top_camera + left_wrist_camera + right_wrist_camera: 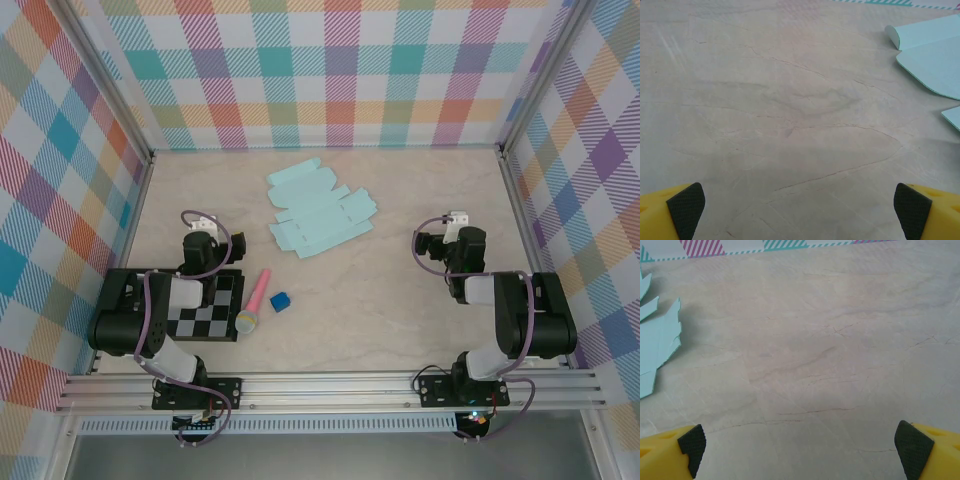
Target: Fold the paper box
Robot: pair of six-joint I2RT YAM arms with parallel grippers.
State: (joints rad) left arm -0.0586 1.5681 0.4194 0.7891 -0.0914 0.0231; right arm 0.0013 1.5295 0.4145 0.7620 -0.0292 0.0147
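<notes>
Low over the left half of the table (400,300), the left gripper (799,210) hangs with its jaws spread wide and nothing between them, its yellow fingers (660,215) tipped with black pads (912,212) above bare marbled surface. Over the right half, the right gripper (802,446) is just the same: jaws wide apart, empty, with bare table under them. From above, the left gripper (200,222) and the right gripper (455,222) sit well apart, both pointing toward the far edge. Between them and farther back, a little left of the middle and nearer the far edge, lies the paper box (320,212), a flat, unfolded pale mint-blue sheet with its flaps spread out. Its rounded flaps show at the upper right of the left wrist view (935,55) and at the left edge of the right wrist view (660,340); neither gripper touches it. Toward the near edge, left of the middle, a pink toy microphone (256,298) lies with a small blue cube (280,300) just beside it, next to a black-and-white checkered board (208,312) under the left arm.
</notes>
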